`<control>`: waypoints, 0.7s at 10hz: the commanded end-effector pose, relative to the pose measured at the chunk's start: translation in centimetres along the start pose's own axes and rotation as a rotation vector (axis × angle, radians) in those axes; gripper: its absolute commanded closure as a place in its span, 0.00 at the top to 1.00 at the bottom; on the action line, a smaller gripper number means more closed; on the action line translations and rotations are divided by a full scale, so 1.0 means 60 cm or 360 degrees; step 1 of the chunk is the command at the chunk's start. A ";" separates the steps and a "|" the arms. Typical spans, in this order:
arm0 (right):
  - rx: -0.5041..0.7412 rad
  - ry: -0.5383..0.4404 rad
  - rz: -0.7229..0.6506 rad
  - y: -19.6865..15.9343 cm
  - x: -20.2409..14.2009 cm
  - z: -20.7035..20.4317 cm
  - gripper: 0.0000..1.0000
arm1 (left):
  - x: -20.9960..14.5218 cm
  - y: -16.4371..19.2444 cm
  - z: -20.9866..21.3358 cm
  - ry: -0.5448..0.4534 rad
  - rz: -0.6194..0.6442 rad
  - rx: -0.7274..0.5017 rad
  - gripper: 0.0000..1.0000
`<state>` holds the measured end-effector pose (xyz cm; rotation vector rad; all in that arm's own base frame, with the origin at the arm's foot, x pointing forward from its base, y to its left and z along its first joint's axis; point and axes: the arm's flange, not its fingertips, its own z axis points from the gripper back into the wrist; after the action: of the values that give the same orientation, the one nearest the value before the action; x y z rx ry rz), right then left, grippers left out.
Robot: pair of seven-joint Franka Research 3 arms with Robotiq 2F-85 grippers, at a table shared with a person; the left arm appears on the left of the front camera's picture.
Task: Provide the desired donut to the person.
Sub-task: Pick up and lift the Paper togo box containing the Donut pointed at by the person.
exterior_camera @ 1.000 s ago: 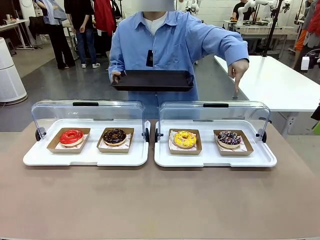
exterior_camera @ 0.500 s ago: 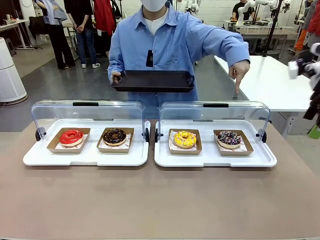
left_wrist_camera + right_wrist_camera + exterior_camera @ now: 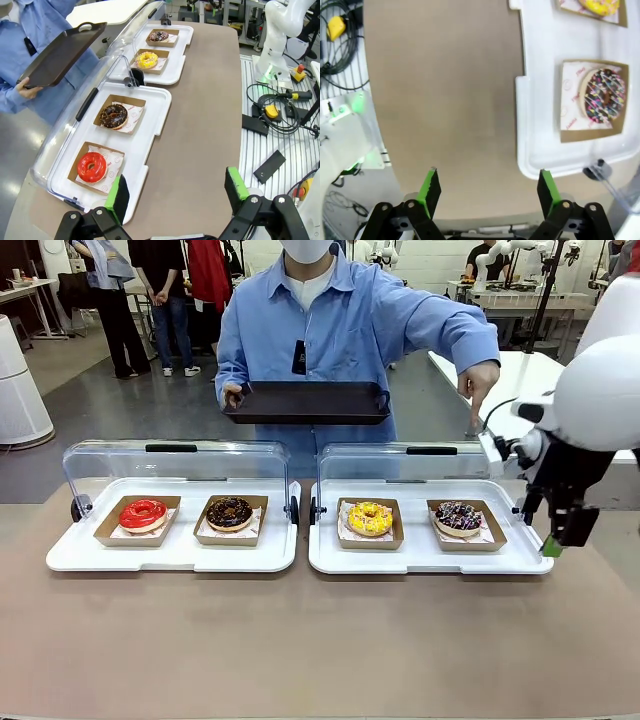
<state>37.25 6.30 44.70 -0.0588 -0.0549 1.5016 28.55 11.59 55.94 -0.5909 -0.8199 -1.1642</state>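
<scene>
Your right gripper (image 3: 558, 532) hangs spread and empty at the right edge of the front view, just beside the right case's (image 3: 430, 565) corner. Your left gripper (image 3: 176, 189) is likewise spread and empty. This looks like the approach step: the person's hand (image 3: 478, 380) points down at the sprinkled donut (image 3: 458, 517), centre right, in its carton (image 3: 495, 540) under a raised lid (image 3: 430, 465). Next, bring the right gripper over that carton and close on its walls. The donut lies flat, hole up; being round it has no long axis, though the carton runs slightly wider left-to-right.
</scene>
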 end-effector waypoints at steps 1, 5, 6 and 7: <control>0.0052 -0.0081 0.0039 -0.042 0.005 -0.027 1.00 | 0.001 0.001 0.002 -0.0023 -0.0016 -0.0003 1.00; 0.0052 -0.0059 0.0023 -0.043 0.010 -0.047 1.00 | 0.001 0.001 0.002 -0.0023 -0.0016 -0.0003 1.00; 0.0052 -0.0059 0.0023 -0.043 0.010 -0.047 1.00 | 0.001 0.001 0.002 -0.0023 -0.0016 -0.0003 1.00; 0.0052 -0.0059 0.0023 -0.043 0.010 -0.047 1.00 | 0.001 0.001 0.002 -0.0023 -0.0016 -0.0003 1.00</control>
<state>40.40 6.83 42.14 0.0074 -0.0691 1.5207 28.55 11.59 55.93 -0.5907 -0.8196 -1.1637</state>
